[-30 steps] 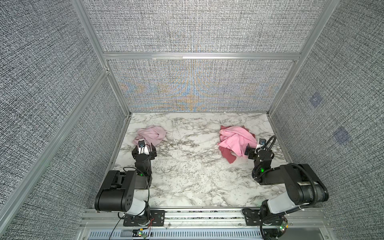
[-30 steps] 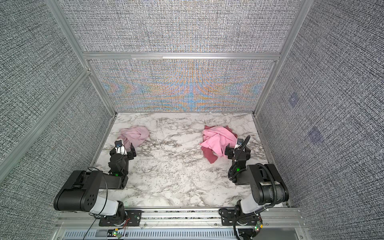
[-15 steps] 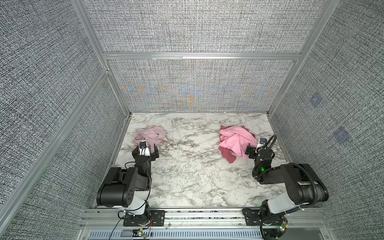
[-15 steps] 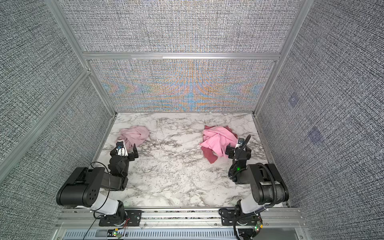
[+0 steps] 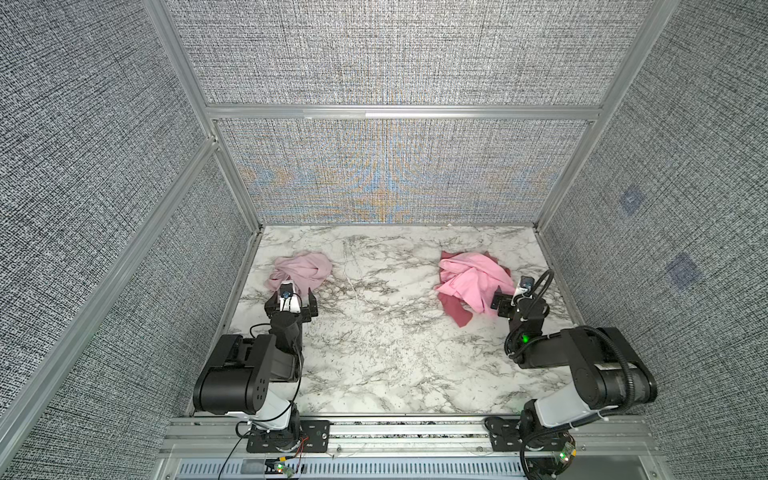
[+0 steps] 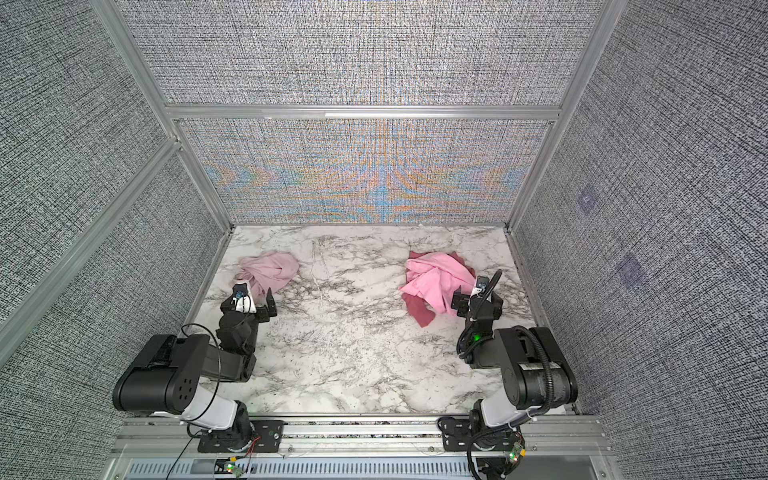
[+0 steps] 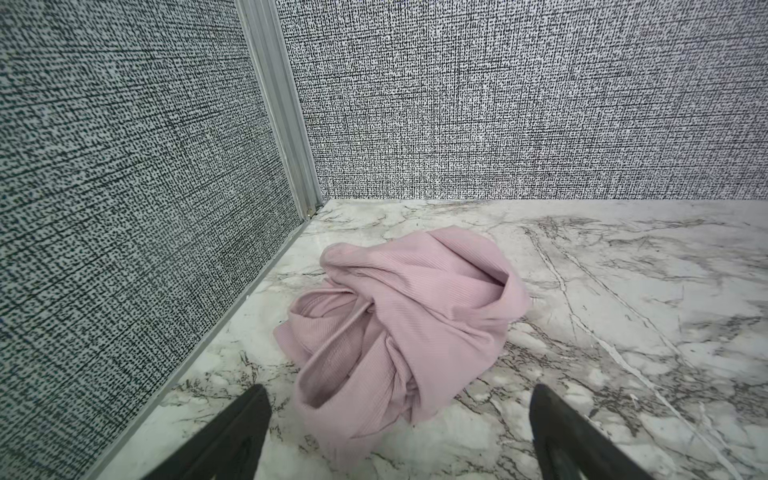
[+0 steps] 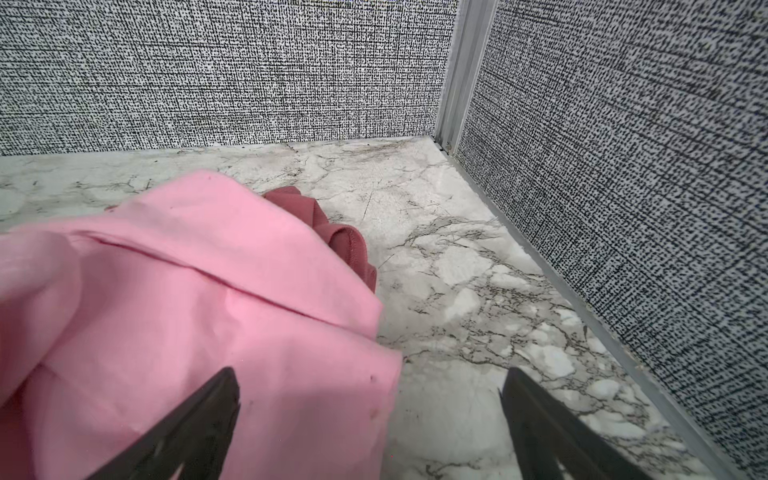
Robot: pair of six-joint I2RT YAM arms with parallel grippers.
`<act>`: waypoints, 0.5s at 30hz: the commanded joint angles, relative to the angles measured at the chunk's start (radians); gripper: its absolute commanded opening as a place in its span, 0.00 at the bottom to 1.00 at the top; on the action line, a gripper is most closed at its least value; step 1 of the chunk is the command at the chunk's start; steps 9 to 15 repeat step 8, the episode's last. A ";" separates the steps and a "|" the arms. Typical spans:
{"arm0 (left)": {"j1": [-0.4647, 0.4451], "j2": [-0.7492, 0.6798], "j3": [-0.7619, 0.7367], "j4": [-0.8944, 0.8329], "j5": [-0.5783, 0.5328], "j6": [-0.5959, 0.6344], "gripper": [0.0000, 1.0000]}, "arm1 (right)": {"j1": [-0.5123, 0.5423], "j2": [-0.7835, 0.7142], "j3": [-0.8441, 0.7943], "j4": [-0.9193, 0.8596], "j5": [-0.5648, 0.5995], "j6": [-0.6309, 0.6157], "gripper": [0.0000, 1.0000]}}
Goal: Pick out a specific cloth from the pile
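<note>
The cloth (image 5: pixel 301 270) (image 6: pixel 268 274), pale dusty mauve-pink, lies crumpled on its own near the back left of the marble table, close to the left wall. In the left wrist view the cloth (image 7: pixel 407 316) sits just ahead of my left gripper (image 7: pixel 399 390), which is open and empty, with a low fold reaching between the fingers. In both top views that left gripper (image 5: pixel 291 301) (image 6: pixel 248 300) is at the cloth's near edge. The pile (image 5: pixel 473 282) (image 6: pixel 436 282), bright pink over dark rose-red, is at the back right. My right gripper (image 5: pixel 513 301) (image 8: pixel 370 374) stands open at its right edge, holding nothing.
The dark rose-red cloth (image 5: pixel 457 313) (image 8: pixel 345 245) sticks out from under the bright pink one. Grey fabric walls with aluminium posts (image 7: pixel 286 124) close in the table on three sides. Bare marble (image 5: pixel 382 324) lies between the cloth and the pile.
The left gripper has drawn back slightly from the mauve cloth, with its jaws a little wider. The cloth lies still. The right arm has not moved.
</note>
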 commanded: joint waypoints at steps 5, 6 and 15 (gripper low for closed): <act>0.000 0.003 0.008 0.033 0.003 0.001 0.99 | 0.000 0.000 0.006 -0.002 0.016 0.007 0.99; 0.001 0.005 0.012 0.026 0.002 0.000 0.99 | 0.000 0.000 0.007 -0.003 0.016 0.008 0.99; 0.001 -0.001 0.004 0.037 0.002 -0.001 0.99 | 0.001 0.000 0.005 -0.003 0.016 0.007 0.99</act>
